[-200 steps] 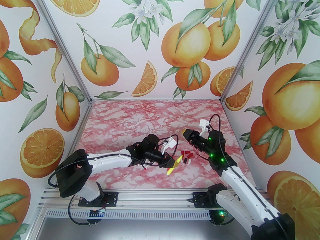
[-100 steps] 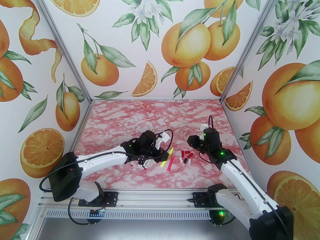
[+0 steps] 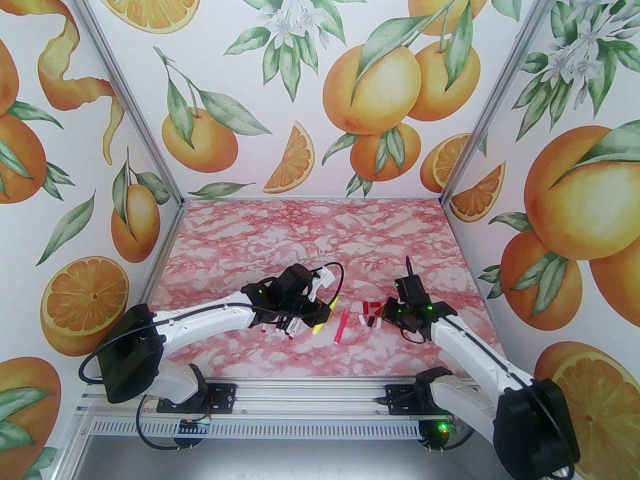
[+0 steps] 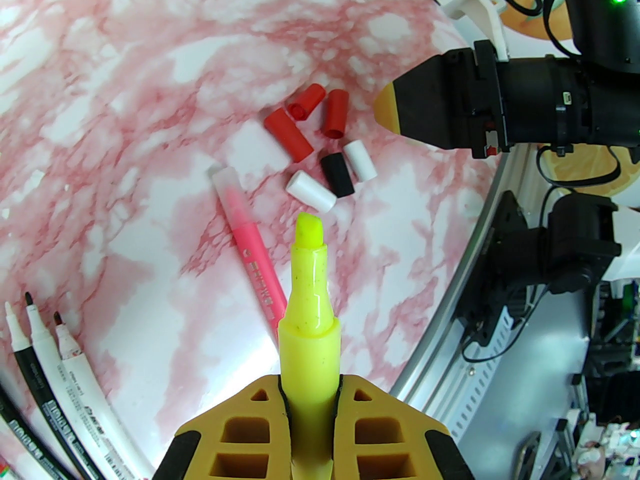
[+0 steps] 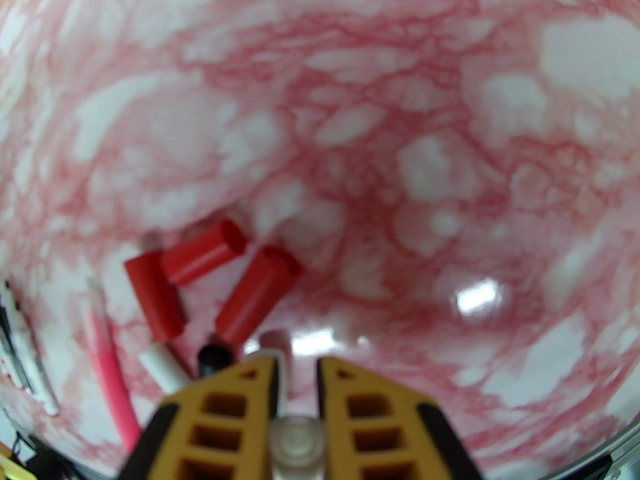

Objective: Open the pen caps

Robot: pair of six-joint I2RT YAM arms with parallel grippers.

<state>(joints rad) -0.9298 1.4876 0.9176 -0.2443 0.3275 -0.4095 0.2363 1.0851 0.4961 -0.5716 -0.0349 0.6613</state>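
Top view: left gripper point(image 3: 326, 314) is clamped on the yellow pen point(image 3: 318, 329), and the right gripper point(image 3: 386, 313) sits low over the loose caps point(image 3: 369, 313), down from its higher perch a second ago. Left wrist: the pen's tip is bare. It looks light, slick plastic. The pink pen point(image 4: 252, 253) alongside wants a mid-barrel hold. Right wrist: jaws nearly closed on what looks like a clear cap point(image 5: 295, 438).
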